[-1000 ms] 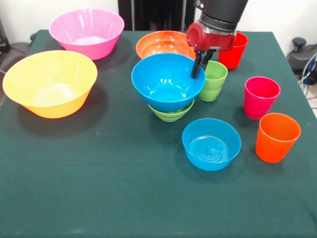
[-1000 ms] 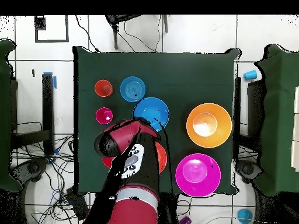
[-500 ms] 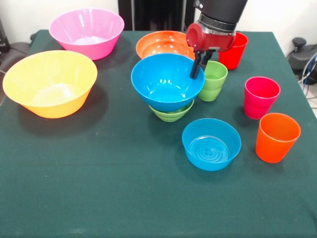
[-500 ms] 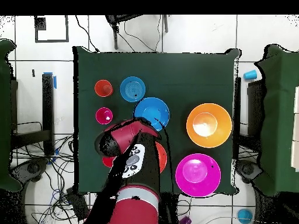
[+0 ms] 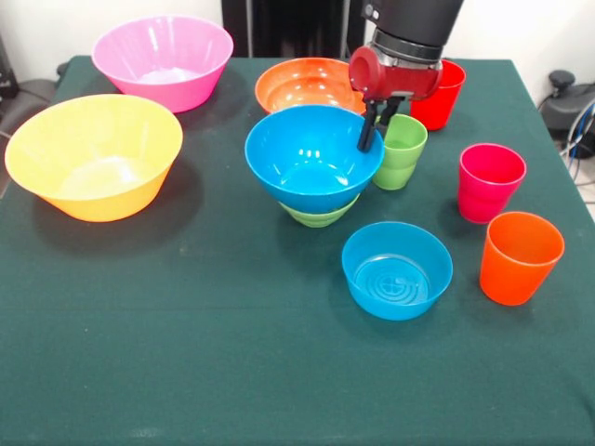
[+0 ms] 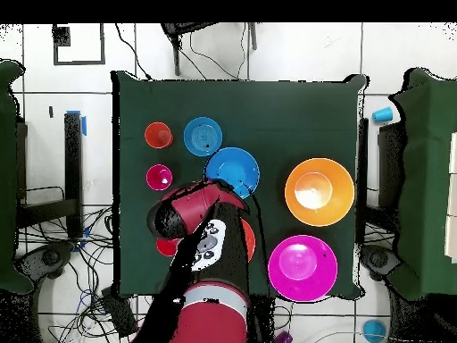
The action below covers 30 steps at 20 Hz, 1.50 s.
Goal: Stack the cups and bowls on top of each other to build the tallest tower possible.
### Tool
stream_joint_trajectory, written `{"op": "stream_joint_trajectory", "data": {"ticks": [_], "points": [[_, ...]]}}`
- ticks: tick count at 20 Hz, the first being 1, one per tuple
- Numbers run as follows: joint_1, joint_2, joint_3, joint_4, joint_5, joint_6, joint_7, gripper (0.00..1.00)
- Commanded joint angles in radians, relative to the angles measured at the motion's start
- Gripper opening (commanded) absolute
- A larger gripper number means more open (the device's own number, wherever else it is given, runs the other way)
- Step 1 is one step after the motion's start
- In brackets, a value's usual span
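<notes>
Wide bowl [image 5: 311, 153] sits on a smaller bowl [image 5: 319, 215].

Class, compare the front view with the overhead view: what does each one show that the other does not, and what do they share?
Only the front view shows the green cup, the gripper at the rim of the wide blue bowl, and the green bowl under that bowl. In the overhead view the arm hides the green cup and most of the orange-red bowl. Only the overhead view shows the floor all around the table. Both show the yellow bowl, pink bowl, small blue bowl and orange cup.
</notes>
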Motion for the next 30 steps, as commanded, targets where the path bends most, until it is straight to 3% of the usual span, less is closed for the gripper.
{"op": "stream_joint_trajectory", "data": {"ticks": [1, 21, 30], "points": [[-0.032, 0.073, 0.11, 0.018, 0.033, -0.048, 0.136, 0.0], [-0.042, 0.073, 0.127, 0.028, 0.061, -0.016, 0.12, 0.0], [-0.04, -0.033, 0.156, 0.107, 0.099, 0.037, 0.115, 0.0]]}}
